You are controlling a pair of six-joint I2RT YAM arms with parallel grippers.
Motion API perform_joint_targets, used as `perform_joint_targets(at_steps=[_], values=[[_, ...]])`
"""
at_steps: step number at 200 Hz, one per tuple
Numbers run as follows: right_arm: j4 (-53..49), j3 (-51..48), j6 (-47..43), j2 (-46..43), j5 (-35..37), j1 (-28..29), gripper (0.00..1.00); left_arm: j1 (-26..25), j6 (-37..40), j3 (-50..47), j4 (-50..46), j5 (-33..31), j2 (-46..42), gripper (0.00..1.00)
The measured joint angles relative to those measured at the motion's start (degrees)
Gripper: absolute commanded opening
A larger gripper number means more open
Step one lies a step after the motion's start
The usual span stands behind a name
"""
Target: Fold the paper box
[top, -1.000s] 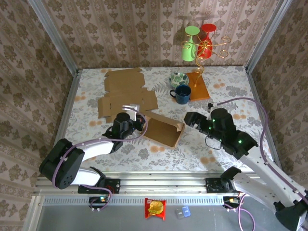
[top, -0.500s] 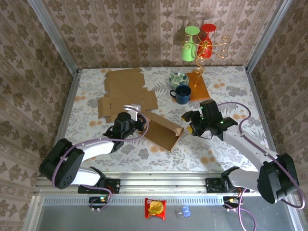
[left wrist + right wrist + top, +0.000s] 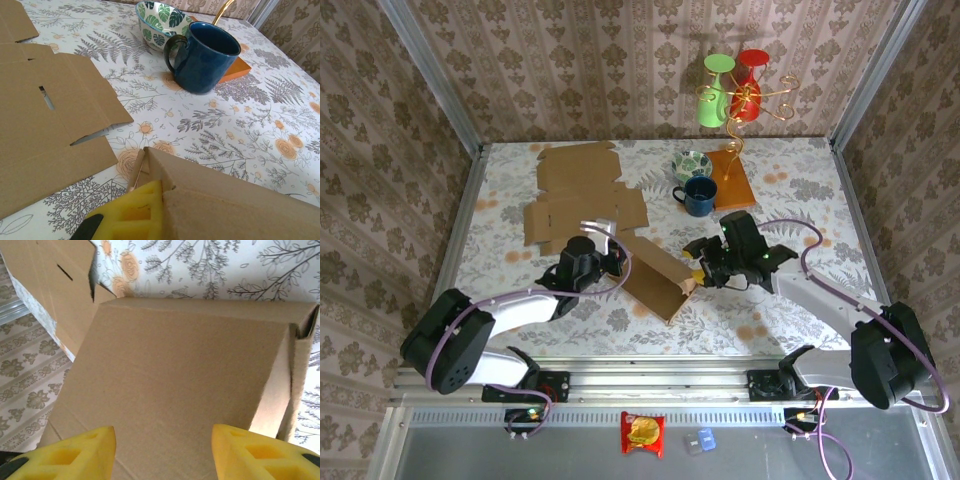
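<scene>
A half-folded brown paper box [image 3: 655, 272] lies in the middle of the table, with one long wall raised. My left gripper [image 3: 611, 256] is at its left end. In the left wrist view one yellow finger [image 3: 131, 214] presses on the box wall [image 3: 240, 200], which hides the other finger, so the left gripper [image 3: 162, 200] is shut on that wall. My right gripper [image 3: 694, 272] is at the box's right end. In the right wrist view the right gripper [image 3: 162, 440] is open, its fingers wide apart before the broad box panel [image 3: 180, 375], with nothing held.
A flat cardboard blank [image 3: 582, 195] lies behind the left arm. A blue mug [image 3: 698, 195], a leaf-pattern bowl [image 3: 690, 163] and an orange board [image 3: 732, 178] sit behind the box. A gold stand with green and red cups [image 3: 735, 95] is at the back right.
My right arm has swung in from the right and lowered until its open gripper is at the box's right end. The box's right end has turned slightly toward the front. The left gripper keeps hold.
</scene>
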Motion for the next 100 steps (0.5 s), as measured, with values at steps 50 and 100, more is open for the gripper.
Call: perform_joint_targets(at_steps=[50, 100], values=[[-6.6, -1.6, -1.2, -6.3, 3.4, 0.0, 0.64, -0.6, 0.0, -1.2, -0.6, -1.0, -1.8, 0.00], [-4.4, -6.6, 5.0, -10.6, 3.9, 3.5, 0.66, -1.4, -0.1, -1.2, -0.7, -1.5, -1.9, 0.00]])
